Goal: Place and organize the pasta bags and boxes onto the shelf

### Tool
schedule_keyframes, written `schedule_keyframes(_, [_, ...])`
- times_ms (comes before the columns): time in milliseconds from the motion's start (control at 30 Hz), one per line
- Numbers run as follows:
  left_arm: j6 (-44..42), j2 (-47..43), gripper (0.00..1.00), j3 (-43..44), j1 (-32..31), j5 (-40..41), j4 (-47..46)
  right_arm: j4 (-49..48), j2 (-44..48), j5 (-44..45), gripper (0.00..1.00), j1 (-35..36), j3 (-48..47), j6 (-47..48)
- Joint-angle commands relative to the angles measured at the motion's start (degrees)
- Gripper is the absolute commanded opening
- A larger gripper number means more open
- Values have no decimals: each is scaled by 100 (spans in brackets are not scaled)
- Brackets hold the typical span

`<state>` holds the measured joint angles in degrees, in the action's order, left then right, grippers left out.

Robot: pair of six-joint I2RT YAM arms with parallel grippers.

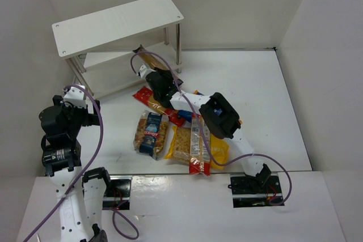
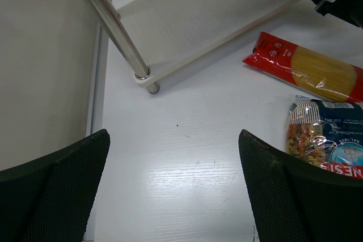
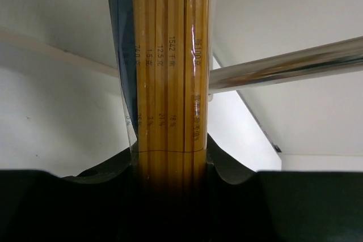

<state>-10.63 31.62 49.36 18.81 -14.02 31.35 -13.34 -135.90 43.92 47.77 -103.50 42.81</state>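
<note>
The right gripper (image 1: 157, 83) is clamped on a tan spaghetti pack (image 3: 170, 72). The pack's far end points in at the shelf's (image 1: 119, 24) lower board (image 2: 210, 15), beside a silver leg (image 3: 283, 63); I can't tell whether it touches the board. The left gripper (image 2: 174, 191) hangs spread wide with nothing between its fingers, near the shelf's front corner. On the table (image 1: 266, 100) lie a red pack (image 2: 312, 72), a clear bag (image 1: 151, 134), and a yellow bag (image 1: 184, 145) with another red pack (image 1: 198, 151) across it.
</note>
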Motion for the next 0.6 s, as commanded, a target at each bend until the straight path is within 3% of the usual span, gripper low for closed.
schedule_keyframes(0, [-123,-59,100,-6,-18,-110,-156,-1355,-94,539,0,31,-459,455])
schedule_keyframes(167, [-123,-59,100,-6,-18,-162,-156,-1347,-323,609,0,31,-785,571])
schedule_keyframes(567, [-123,-59,100,-6,-18,-215,-103,524,-921,504,0,-136,-2630,-281])
